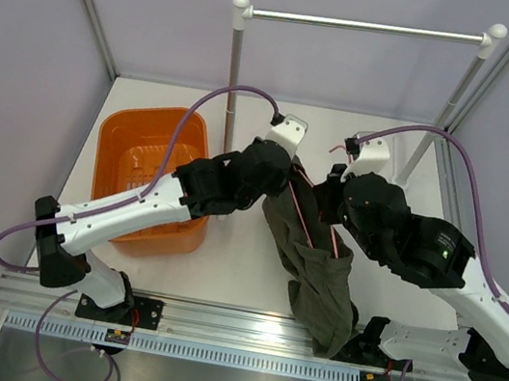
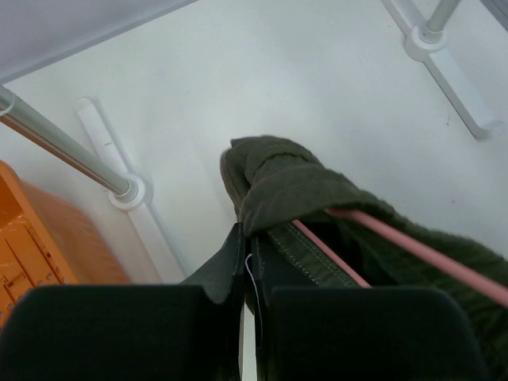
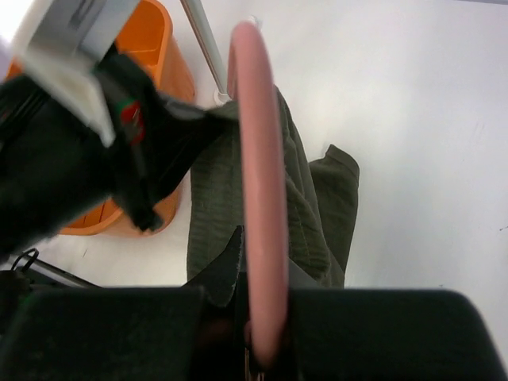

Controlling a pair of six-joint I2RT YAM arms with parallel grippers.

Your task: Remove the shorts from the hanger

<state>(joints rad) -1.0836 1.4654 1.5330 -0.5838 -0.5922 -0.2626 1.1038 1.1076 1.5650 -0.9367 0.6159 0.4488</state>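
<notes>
Hanging in the air between the two arms, above the white table point(image 1: 234, 256) rather than on it: the shorts point(image 1: 317, 270), draped over the pink wire hanger point(image 1: 314, 215) and trailing toward the near edge. Pinching the folded upper edge of the shorts with the left hand point(image 2: 248, 268), pressed together on the fabric just beside the hanger's bar. Clamping the hanger itself with the right hand point(image 3: 256, 313), closed round the pink wire, with no cloth caught there as far as can be told.

Seen from above, running lengthwise from the two hands at the far end down toward the near edge, with the wire lying along the same line inside the fabric. Nearer to the cloth on the left side, touching it; on the right, touching only wire. Probably a matter of drawing cloth and wire apart along that line, perhaps toward the orange basket point(image 1: 146, 167) on the left.

Hidden: most of the hanger's triangle under the fabric, the hem by the right arm's base. Impossible to tell how much cloth wraps the bar.
</notes>
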